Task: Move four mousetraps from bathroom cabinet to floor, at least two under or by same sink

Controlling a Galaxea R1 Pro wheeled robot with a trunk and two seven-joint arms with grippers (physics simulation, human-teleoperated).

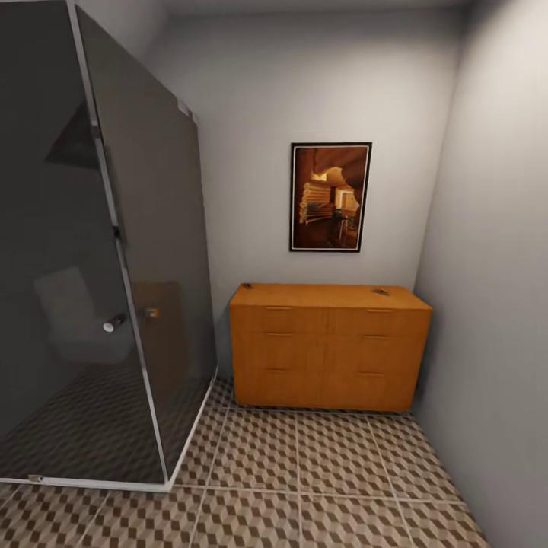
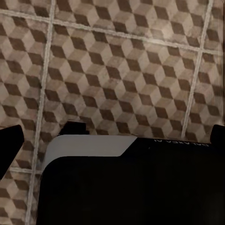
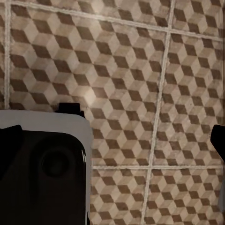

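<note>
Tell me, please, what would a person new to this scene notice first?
Probably the orange-brown cabinet against the far wall, with two small objects on its top near the left and right ends, too small to identify. A framed picture hangs above it, and a dark glass shower enclosure stands at the left on the cube-patterned floor.

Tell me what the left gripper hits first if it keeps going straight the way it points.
Probably the tiled floor: the left wrist view looks along the fingers at bare patterned tiles, nothing between. How far off is unclear.

Left black two-finger gripper (image 2: 112,133): fingertips at opposite frame edges, jaws spread wide, pointing downward. Right black two-finger gripper (image 3: 115,136): same pose, jaws wide apart, nothing held.
</note>
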